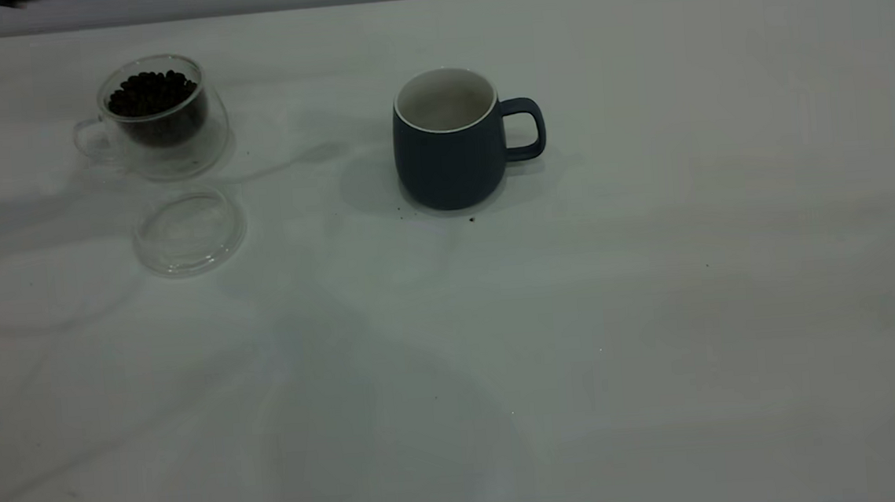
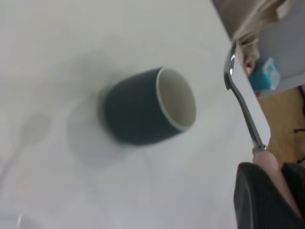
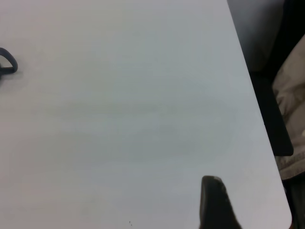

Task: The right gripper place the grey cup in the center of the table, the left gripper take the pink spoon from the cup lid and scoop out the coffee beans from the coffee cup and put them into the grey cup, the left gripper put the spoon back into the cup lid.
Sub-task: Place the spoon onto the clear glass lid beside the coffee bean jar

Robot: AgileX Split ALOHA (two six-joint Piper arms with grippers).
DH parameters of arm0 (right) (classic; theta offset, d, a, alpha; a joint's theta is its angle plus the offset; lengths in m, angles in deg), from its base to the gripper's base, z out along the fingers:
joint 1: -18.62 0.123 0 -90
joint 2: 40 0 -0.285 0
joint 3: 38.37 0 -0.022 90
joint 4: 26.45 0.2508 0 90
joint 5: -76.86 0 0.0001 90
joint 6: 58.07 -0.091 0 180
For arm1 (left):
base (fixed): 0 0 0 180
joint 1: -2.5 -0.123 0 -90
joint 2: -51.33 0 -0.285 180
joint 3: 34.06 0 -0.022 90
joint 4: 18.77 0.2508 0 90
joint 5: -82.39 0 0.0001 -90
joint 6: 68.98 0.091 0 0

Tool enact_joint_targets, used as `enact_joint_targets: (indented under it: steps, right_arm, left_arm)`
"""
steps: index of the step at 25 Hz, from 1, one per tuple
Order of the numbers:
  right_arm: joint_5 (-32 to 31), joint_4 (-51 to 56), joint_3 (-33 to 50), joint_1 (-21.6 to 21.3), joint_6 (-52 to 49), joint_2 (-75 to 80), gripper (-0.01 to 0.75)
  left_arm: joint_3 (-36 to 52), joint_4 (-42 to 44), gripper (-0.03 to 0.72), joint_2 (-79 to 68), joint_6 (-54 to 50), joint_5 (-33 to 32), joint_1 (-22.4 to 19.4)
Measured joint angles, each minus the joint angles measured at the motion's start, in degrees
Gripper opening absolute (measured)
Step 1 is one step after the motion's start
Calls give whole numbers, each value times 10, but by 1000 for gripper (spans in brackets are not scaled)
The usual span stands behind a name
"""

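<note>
Three vessels on the tabletop, spoon aloft

Exterior: grey cup [image 1: 449,142] stands mid-tabletop [image 1: 695,304]; coffee cup [image 1: 158,117] of coffee beans [image 1: 151,92] and cup lid [image 1: 188,231] lie well left of it.
Left wrist: left tool [image 2: 267,188] pinches the pink-handled spoon [image 2: 244,98] above the grey cup.
Right wrist: right tool [image 3: 214,202] away from the cup; mostly open.

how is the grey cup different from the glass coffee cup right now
The grey cup is opaque dark blue-grey with a white inside; the coffee cup is clear glass. The grey cup looks empty; the coffee cup holds coffee beans. The grey cup's handle points right, the coffee cup's left. Both stand upright on the table.
</note>
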Motion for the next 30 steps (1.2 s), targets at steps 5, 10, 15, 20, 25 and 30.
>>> enact_joint_targets:
  steps: [5,10,15,20,25,30]
  right_arm:
    - [0,0,0,0,0,0,463]
    - [0,0,0,0,0,0,463]
    - [0,0,0,0,0,0,463]
    - [0,0,0,0,0,0,463]
    - [0,0,0,0,0,0,463]
    - [0,0,0,0,0,0,463]
  left_arm:
    - [0,103,111,27,-66,-6,-38]
    - [46,138,111,28,-78,-6,-70]
    - [95,139,111,8,-51,-5,-118]
    - [98,140,111,-45,-48,33,-134]
    - [98,120,111,-109,-20,74,-134]
    - [98,60,111,-157,37,80,-134]
